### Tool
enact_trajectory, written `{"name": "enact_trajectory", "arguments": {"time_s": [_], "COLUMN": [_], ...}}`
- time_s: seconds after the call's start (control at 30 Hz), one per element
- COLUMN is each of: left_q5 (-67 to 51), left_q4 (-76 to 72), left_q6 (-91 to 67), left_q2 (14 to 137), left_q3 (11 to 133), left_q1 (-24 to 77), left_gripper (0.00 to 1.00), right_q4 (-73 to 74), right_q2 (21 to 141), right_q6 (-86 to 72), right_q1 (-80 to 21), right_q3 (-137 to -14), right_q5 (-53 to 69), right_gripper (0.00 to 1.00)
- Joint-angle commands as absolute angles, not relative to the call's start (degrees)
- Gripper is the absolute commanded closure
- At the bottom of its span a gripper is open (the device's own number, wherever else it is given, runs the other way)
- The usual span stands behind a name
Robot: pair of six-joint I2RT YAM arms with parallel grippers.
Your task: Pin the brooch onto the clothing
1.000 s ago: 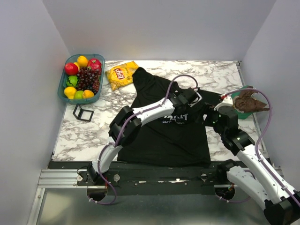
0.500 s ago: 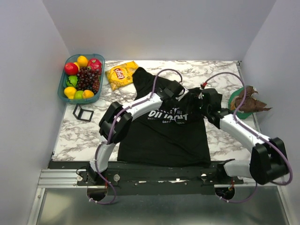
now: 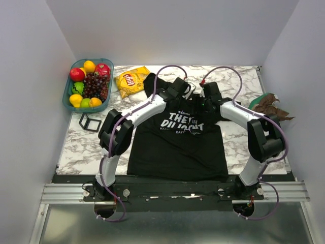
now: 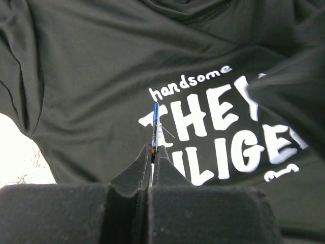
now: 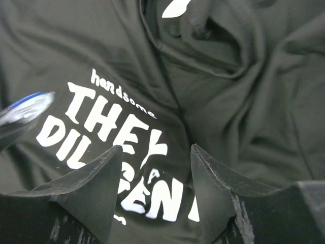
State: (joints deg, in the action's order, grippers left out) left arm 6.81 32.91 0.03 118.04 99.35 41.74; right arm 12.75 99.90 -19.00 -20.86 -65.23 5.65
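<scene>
The clothing [image 3: 175,147] is a black T-shirt spread on the marble table, with white print "THEY" and "DILIGENT" [image 4: 101,66] [image 5: 254,101]. My left gripper [image 4: 153,151] is shut on the brooch [image 4: 155,122]. The brooch shows edge-on as a thin blue-and-white disc with an orange spot, held above the letter T of the print. In the top view the left gripper [image 3: 184,90] hangs over the shirt's chest. My right gripper [image 5: 155,152] [image 3: 204,104] is open over the right end of the print, nothing between its fingers. The brooch [image 5: 28,109] shows blurred to its left.
A blue basket [image 3: 66,96] of fruit stands at the back left. A yellow chip bag [image 3: 132,80] lies beside the shirt's left sleeve. A small black frame [image 3: 90,122] lies on the marble at left. A green dish [image 3: 255,103] with a brown lump sits at the right edge.
Both arms have swung toward the collar end of the shirt, uncovering the print. The right arm has stretched in from the right and its jaws have narrowed. The left gripper stays shut.
</scene>
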Motion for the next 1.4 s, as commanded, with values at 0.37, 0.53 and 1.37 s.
{"name": "enact_trajectory", "arguments": {"time_s": [0.37,0.53,1.37], "left_q5": [2.3,1.8,3.2], "left_q4": [32.1,31.8,31.9], "left_q6": [-1.8,-1.7,-1.1], "left_q2": [101.6,100.2,97.6], "left_q3": [87.1,86.7,86.6], "left_q1": [39.8,39.8,39.8], "left_gripper": [1.0,1.0,1.0], "right_q4": [26.0,27.2,35.7], "right_q2": [114.9,116.9,127.6], "right_q6": [-16.4,-17.3,-20.6], "right_q1": [-26.0,-26.6,-34.7], "right_q3": [-79.8,-81.6,-97.5], "right_q5": [-3.2,-6.3,2.5], "right_gripper": [0.37,0.36,0.37]}}
